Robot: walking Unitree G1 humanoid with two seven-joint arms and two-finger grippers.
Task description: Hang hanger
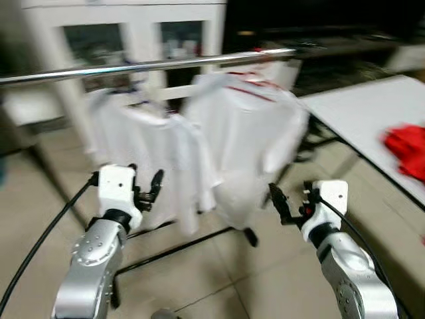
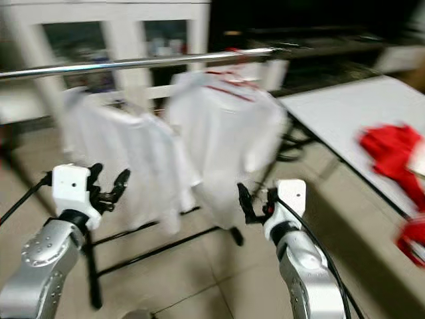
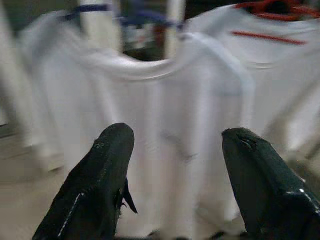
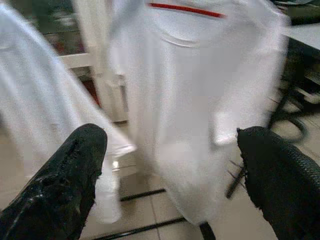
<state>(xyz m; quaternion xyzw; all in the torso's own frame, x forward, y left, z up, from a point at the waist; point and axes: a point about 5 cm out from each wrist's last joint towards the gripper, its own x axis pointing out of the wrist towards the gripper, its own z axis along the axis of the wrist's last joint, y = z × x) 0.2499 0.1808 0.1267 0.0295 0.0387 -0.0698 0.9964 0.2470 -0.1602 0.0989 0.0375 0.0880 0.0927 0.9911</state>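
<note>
A long shiny metal rail [image 1: 153, 65] on a black floor stand [image 1: 186, 242] runs across the scene from left to right, in front of a white glass-fronted cabinet [image 1: 133, 40] at the far side. Two white shirts hang from the rail: the left white shirt [image 1: 149, 163] on a blue hanger [image 3: 100, 8], and the right, larger white shirt [image 1: 246, 146] on a red hanger [image 1: 249, 83], whose hook sits at the rail near its right end. To the right stands a white table [image 1: 358, 113] with a crumpled red cloth [image 1: 406, 149] on it. Near the camera, the left gripper [image 1: 147, 189] is raised in front of the left shirt, its fingers spread apart and empty. The right gripper [image 1: 292, 203] is raised below the right shirt, its fingers likewise wide apart, holding nothing.
</note>
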